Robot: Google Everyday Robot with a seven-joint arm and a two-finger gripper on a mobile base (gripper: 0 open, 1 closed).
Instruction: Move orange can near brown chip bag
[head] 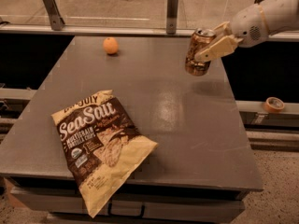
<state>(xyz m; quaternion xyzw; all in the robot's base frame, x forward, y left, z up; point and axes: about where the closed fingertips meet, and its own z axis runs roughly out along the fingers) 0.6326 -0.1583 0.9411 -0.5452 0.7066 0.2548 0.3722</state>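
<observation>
End effector (pixel 206 55), over the far right of the bench (pixel 187 125), is clamped on the orange can (pixel 193 56), holding it tilted, clear of the surface. The brown chip bag (pixel 100 146) lies well apart at the near left edge

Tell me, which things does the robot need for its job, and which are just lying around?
For the job: orange can, held above the table by the gripper, far right; brown chip bag, lying front left.
Just lying about: orange fruit, at the table's back; tape roll, on the ledge at right.
</observation>
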